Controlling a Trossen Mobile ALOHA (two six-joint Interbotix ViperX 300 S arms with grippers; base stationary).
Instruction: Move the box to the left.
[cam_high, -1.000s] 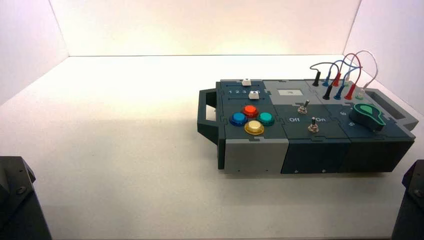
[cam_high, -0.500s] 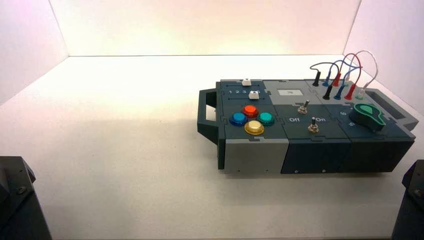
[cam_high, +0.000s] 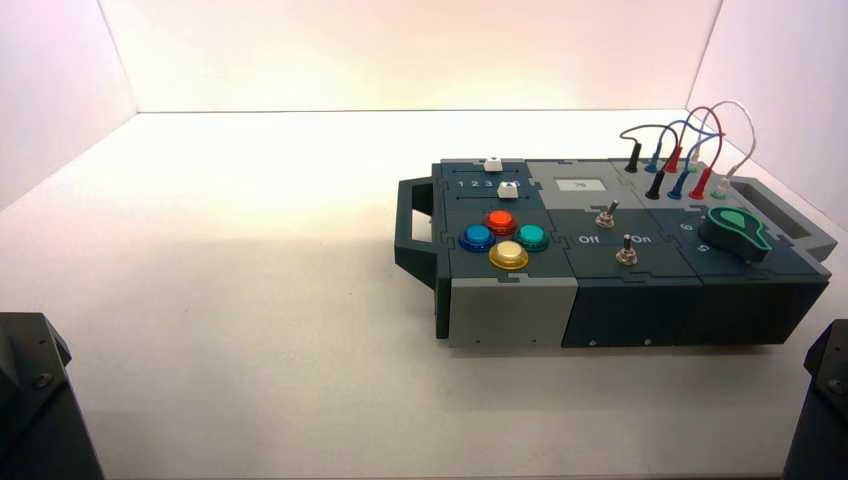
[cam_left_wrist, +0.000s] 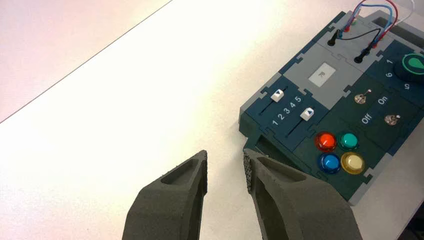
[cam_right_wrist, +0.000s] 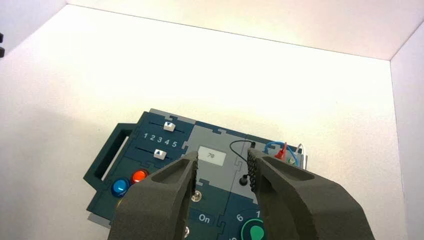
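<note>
The box (cam_high: 620, 290) is long, dark teal and grey, and lies on the right half of the white table with a handle (cam_high: 412, 225) at its left end. On its top are coloured buttons (cam_high: 508, 255), two toggle switches (cam_high: 605, 215), a green knob (cam_high: 735, 232) and looped wires (cam_high: 690, 140). My left gripper (cam_left_wrist: 225, 157) hangs open over bare table, short of the box (cam_left_wrist: 345, 75) and its handle end, holding nothing. My right gripper (cam_right_wrist: 222, 156) hovers open short of the box (cam_right_wrist: 135, 145), touching nothing.
White walls enclose the table at the back (cam_high: 400, 50), left (cam_high: 50, 90) and right (cam_high: 780, 80); the box's right handle (cam_high: 790, 220) lies close to the right wall. Dark arm parts fill the lower left corner (cam_high: 30, 400) and lower right corner (cam_high: 825, 400). Bare table (cam_high: 220, 280) stretches left of the box.
</note>
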